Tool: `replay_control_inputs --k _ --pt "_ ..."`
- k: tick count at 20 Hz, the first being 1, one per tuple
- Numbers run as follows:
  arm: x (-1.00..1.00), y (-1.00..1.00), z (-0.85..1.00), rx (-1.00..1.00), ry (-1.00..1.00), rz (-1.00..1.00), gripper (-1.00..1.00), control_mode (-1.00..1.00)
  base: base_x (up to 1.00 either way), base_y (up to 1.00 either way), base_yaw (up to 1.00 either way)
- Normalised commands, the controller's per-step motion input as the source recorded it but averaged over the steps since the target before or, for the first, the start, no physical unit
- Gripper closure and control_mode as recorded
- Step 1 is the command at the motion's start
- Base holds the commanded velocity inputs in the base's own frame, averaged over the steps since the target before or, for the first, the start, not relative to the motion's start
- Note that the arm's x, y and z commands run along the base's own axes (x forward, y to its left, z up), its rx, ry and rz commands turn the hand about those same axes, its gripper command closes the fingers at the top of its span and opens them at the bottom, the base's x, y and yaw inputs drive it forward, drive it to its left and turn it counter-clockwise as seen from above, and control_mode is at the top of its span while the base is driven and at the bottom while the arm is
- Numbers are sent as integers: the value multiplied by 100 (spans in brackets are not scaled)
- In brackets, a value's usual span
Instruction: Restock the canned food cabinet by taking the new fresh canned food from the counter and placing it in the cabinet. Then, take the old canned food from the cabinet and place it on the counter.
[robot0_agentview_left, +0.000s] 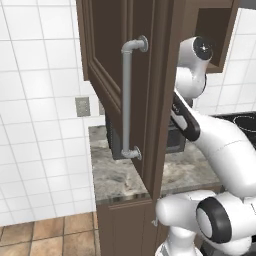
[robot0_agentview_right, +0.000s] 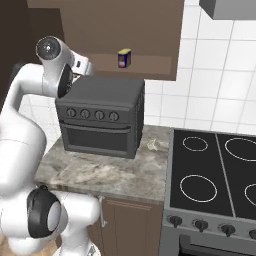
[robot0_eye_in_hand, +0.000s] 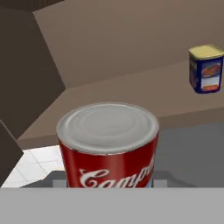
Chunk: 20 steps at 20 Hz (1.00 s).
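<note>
Hand view: red soup can (robot0_eye_in_hand: 108, 146) lettered "Camp…" (white script), blue tin (robot0_eye_in_hand: 205, 69) behind; hand's grip unclear

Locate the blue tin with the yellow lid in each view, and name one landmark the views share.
Left base view: not in it.
Right base view: blue tin upper centre, on the cabinet shelf, above the toaster oven.
Hand view: upper right, beyond the red soup can.
Shared landmark: the cabinet shelf.

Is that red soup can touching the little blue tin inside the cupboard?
Apart. In the hand view the red soup can sits near the camera while the blue tin stands far off on the cabinet shelf, bare shelf between.
</note>
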Motion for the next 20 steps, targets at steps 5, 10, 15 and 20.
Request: replay_control_inputs --k 5,10,15,20 --pt "-100 -82 0 2 16 7 100 -100 0 0 0" --pt "-100 -90 -33 0 29 8 100 -100 0 0 0" --pt "-89 -100 -100 0 52 13 100 -100 0 0 0" --pt "-13 -100 -100 0 32 24 100 -100 0 0 0"
